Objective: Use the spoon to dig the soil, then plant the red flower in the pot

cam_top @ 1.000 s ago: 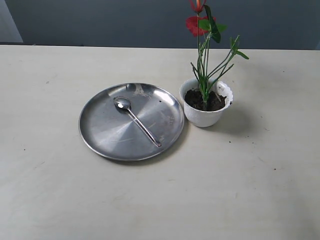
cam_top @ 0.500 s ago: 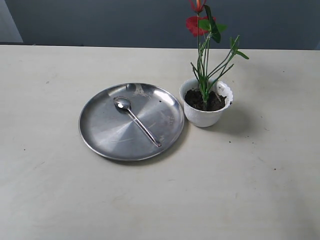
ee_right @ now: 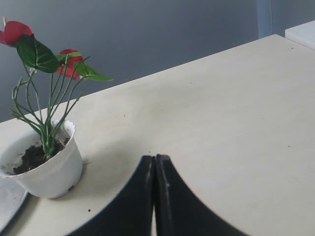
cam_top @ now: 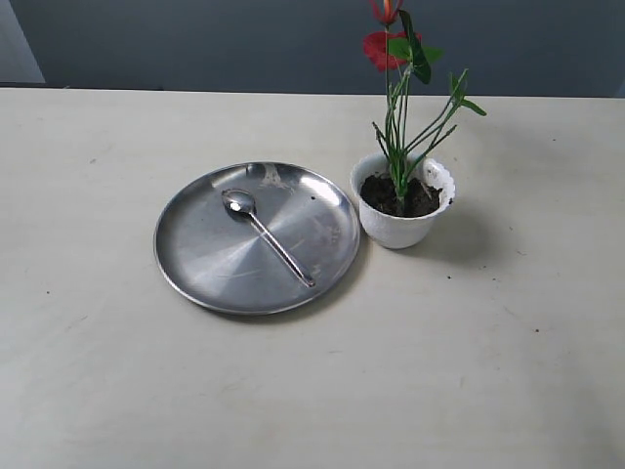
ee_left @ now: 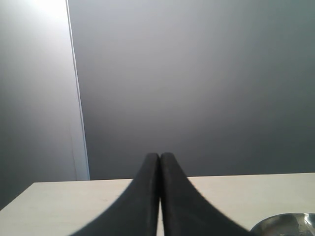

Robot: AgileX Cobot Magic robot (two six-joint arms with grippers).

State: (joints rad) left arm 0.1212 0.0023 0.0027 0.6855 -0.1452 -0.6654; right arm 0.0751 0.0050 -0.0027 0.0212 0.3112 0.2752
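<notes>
The red flower [cam_top: 381, 47] stands upright in the white pot [cam_top: 400, 223], its stems set in the dark soil [cam_top: 400, 195]. The right wrist view shows the same flower [ee_right: 17, 30], pot [ee_right: 49, 169] and soil [ee_right: 34, 155]. The spoon [cam_top: 262, 230] lies on the steel plate [cam_top: 195, 254], bowl toward the back. Neither arm shows in the exterior view. My left gripper [ee_left: 160, 156] is shut and empty, held off the table. My right gripper [ee_right: 155, 158] is shut and empty, to the right of the pot and apart from it.
The steel plate's rim [ee_left: 288, 221] peeks in at a corner of the left wrist view. A pale table [cam_top: 488, 371] stretches all round, backed by a dark grey wall [cam_top: 244, 39]. A few soil crumbs lie beside the pot.
</notes>
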